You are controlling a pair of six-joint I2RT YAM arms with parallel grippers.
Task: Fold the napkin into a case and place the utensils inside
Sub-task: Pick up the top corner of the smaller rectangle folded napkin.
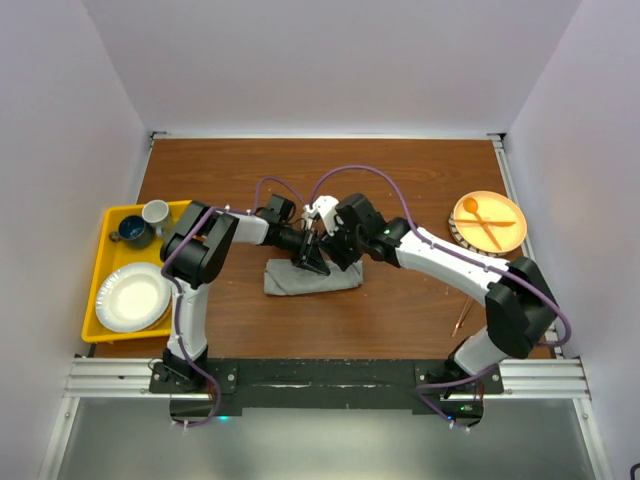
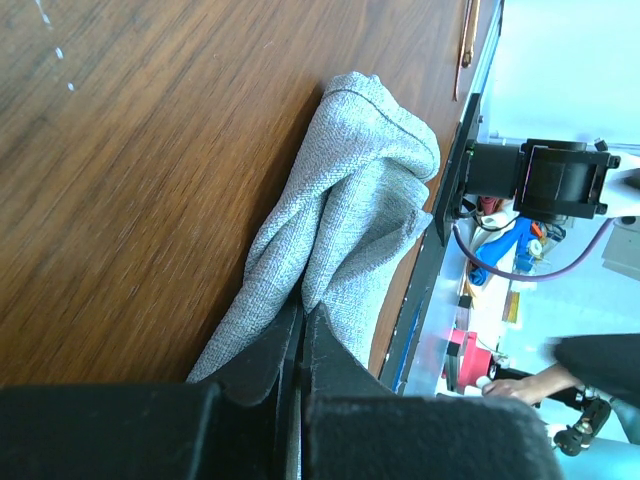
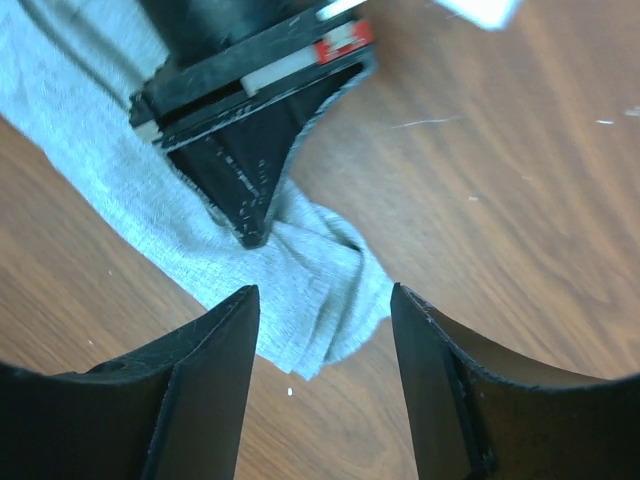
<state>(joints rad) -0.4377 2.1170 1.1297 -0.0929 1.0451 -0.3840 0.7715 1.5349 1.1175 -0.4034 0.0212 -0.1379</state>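
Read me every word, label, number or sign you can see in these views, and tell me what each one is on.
No text can be read in any view.
The red and white strip on the black left claw: maybe a label, too blurred to read.
The coloured clutter beyond the table edge: too blurred, no lettering legible.
The light-grey cloth napkin: plain, no print visible.
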